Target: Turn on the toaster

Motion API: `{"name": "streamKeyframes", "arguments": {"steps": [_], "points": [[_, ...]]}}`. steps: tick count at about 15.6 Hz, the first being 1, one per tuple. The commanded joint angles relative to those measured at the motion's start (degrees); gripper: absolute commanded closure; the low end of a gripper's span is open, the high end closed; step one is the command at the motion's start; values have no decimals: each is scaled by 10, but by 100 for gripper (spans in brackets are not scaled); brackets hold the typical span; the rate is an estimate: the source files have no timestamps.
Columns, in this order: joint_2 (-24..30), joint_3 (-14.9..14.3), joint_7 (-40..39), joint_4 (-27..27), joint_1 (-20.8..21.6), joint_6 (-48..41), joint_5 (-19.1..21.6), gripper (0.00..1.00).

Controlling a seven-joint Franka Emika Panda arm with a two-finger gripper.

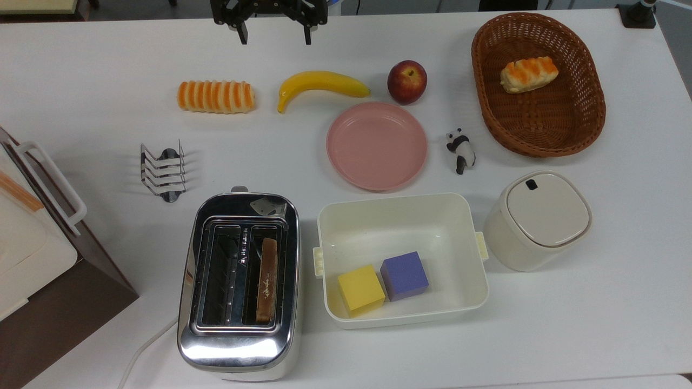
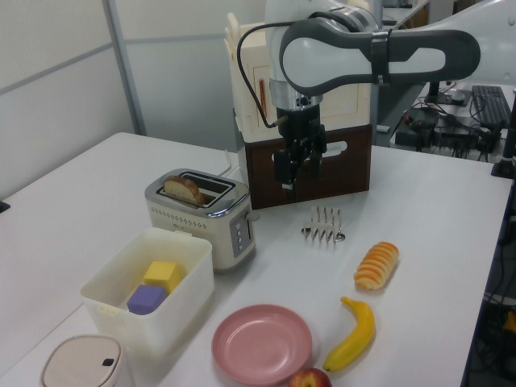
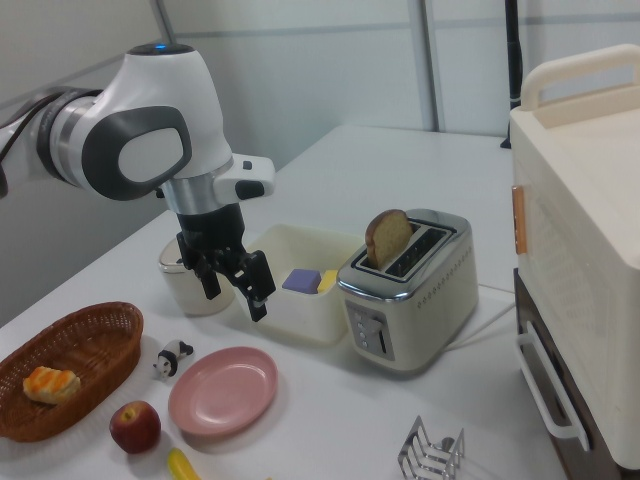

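The chrome two-slot toaster (image 1: 238,346) (image 2: 211,227) (image 3: 440,285) stands at the table's near edge in the top view. A slice of bread (image 1: 266,281) (image 2: 184,189) (image 3: 387,238) stands up in one slot. Its small lever tab (image 1: 239,189) sticks out at the end facing the toast rack, and a white cord (image 1: 143,348) leaves the other end. My gripper (image 1: 274,37) (image 2: 296,179) (image 3: 235,292) hangs open and empty in the air, well away from the toaster, over the table's far edge in the top view.
A wire toast rack (image 1: 162,172) and a white-and-brown box appliance (image 1: 65,292) flank the toaster. A white tub (image 1: 394,199) holding two cubes sits beside it. Farther off lie a pink plate (image 1: 377,146), banana (image 1: 321,84), apple (image 1: 406,81), striped roll (image 1: 216,97), basket (image 1: 540,146), panda (image 1: 460,148) and canister (image 1: 540,216).
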State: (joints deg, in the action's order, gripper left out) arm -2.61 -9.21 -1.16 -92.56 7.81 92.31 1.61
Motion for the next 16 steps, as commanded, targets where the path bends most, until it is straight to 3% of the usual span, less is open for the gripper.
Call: {"name": "streamKeyframes", "arguments": {"steps": [1, 10, 11, 13, 14, 16], "points": [[2, -10, -32, -3, 5, 22, -4, 0], [-21, -20, -53, -3, 9, 45, -4, 3], [-22, -20, -53, -4, 9, 58, -3, 9], [-27, -20, -60, -3, 8, 65, -3, 31], [-29, -20, -75, -3, 7, 67, -2, 46], [-28, -33, -114, -2, 8, 68, 3, 86]]}}
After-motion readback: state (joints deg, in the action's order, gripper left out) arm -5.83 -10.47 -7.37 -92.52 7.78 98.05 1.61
